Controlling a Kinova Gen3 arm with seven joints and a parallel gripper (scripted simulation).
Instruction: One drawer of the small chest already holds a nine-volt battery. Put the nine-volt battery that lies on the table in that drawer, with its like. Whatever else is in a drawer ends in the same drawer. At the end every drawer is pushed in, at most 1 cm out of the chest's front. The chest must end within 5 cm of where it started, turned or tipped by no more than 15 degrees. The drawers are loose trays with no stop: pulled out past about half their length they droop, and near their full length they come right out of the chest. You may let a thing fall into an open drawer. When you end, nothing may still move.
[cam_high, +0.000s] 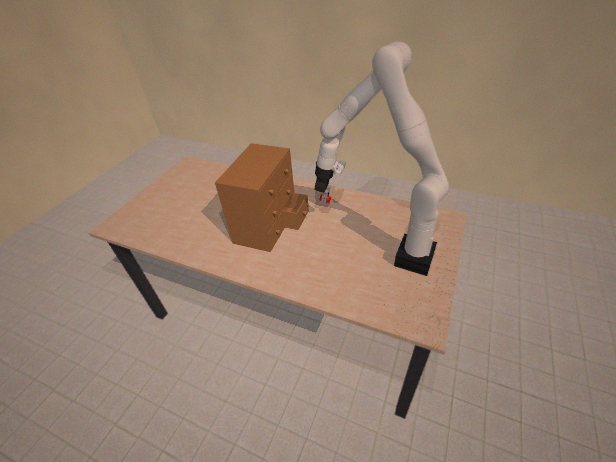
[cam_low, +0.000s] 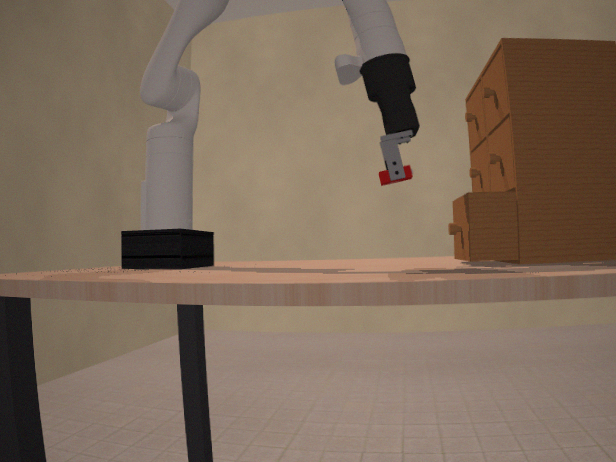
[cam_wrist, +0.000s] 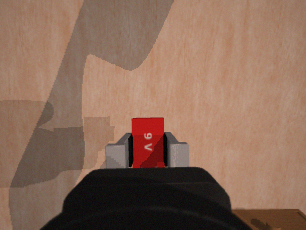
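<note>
My gripper (cam_low: 396, 172) is shut on the red nine-volt battery (cam_wrist: 148, 142), marked "9 V", and holds it in the air well above the table. It also shows in the top view (cam_high: 325, 198). The brown wooden chest (cam_high: 257, 195) stands on the table to my left in that view. One lower drawer (cam_high: 296, 210) is pulled out part way; in the exterior view it shows at the chest's bottom front (cam_low: 484, 226). The battery hangs a short way in front of and above this open drawer. The drawer's inside shows only in part, small, in the top view.
The other drawers (cam_low: 487, 130) with small knobs sit flush in the chest front. The arm's black base (cam_high: 414, 255) stands near the table's right side. A corner of the chest shows at the lower right of the wrist view (cam_wrist: 272, 219).
</note>
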